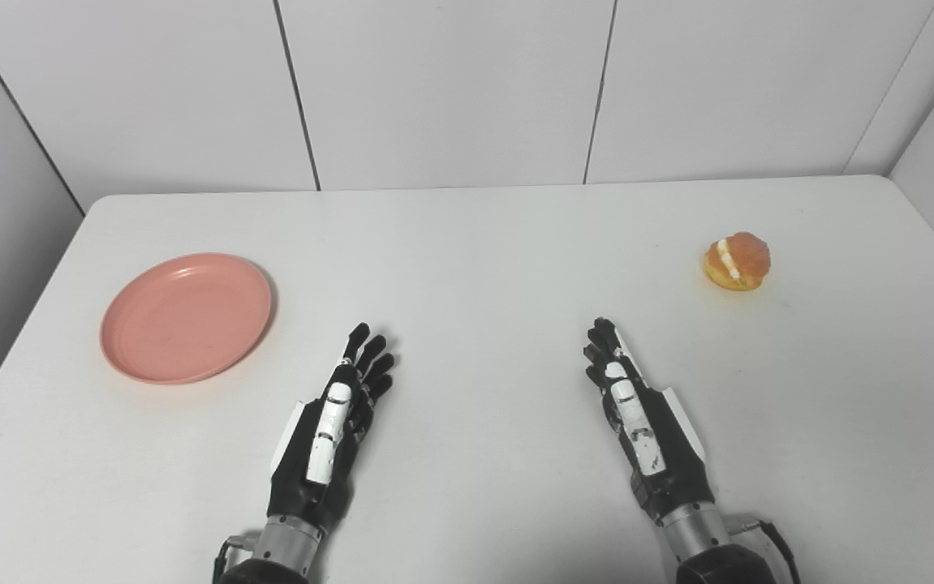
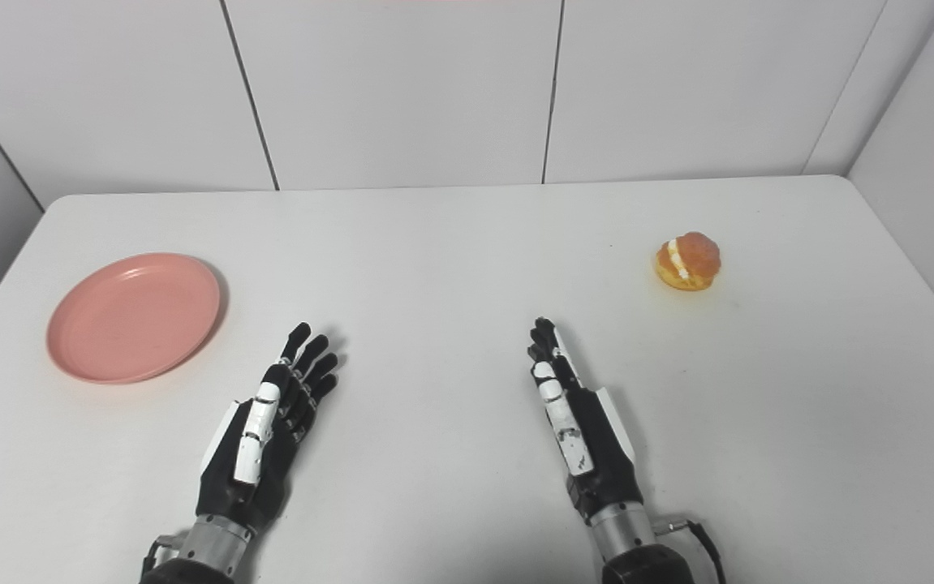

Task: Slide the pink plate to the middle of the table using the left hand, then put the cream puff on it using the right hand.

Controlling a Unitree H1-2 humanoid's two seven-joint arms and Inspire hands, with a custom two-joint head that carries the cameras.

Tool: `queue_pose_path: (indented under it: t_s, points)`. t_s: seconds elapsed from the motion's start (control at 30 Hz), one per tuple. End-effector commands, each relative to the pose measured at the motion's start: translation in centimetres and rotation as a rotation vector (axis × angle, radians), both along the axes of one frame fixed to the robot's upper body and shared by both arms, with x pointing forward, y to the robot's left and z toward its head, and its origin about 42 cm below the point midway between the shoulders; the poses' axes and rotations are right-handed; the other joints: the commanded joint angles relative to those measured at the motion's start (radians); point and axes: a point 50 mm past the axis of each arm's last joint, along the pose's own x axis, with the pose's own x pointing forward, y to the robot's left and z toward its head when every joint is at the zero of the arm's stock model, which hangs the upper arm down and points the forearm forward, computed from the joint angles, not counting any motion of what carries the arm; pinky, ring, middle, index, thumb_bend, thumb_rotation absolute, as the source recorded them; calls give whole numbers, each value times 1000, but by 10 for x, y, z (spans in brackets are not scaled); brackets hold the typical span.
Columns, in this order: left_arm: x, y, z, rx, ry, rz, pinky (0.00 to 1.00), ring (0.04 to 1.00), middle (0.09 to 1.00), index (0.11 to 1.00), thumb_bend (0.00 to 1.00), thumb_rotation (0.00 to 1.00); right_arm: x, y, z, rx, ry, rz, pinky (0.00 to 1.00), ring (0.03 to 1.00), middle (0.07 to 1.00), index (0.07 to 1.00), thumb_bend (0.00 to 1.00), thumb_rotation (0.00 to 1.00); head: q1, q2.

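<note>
A pink plate [image 1: 186, 315] lies empty on the left side of the white table [image 1: 483, 259]. A cream puff [image 1: 737, 261], golden with a white cream band, sits at the right side. My left hand [image 1: 335, 422] rests near the front centre-left, fingers straight and apart, empty, to the right of the plate and apart from it. My right hand [image 1: 637, 414] rests near the front centre-right, fingers straight, empty, well short of the cream puff. The plate [image 2: 134, 315] and puff [image 2: 687, 260] also show in the right eye view.
White panel walls stand behind the table and at both sides. The table's left edge runs close to the plate and its right edge lies beyond the cream puff.
</note>
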Motion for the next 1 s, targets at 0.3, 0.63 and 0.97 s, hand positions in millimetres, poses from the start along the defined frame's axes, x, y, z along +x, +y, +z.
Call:
queue_pose_path:
  t_s: [0.3, 0.63, 0.97]
  points:
    - [-11, 5, -26, 29, 128, 38, 954, 951, 960, 961, 388, 1000, -4, -1, -8, 15, 46, 17, 1000, 1000, 1000, 1000, 273, 1000, 7, -1]
    - [-10, 5, -25, 27, 132, 44, 953, 952, 962, 964, 386, 1000, -4, -1, -6, 13, 45, 14, 1000, 1000, 1000, 1000, 279, 1000, 17, 4]
    - [-9, -6, -32, 35, 128, 27, 959, 958, 966, 964, 401, 1000, -4, -12, -10, 7, 54, 18, 1000, 1000, 1000, 1000, 271, 1000, 140, -29]
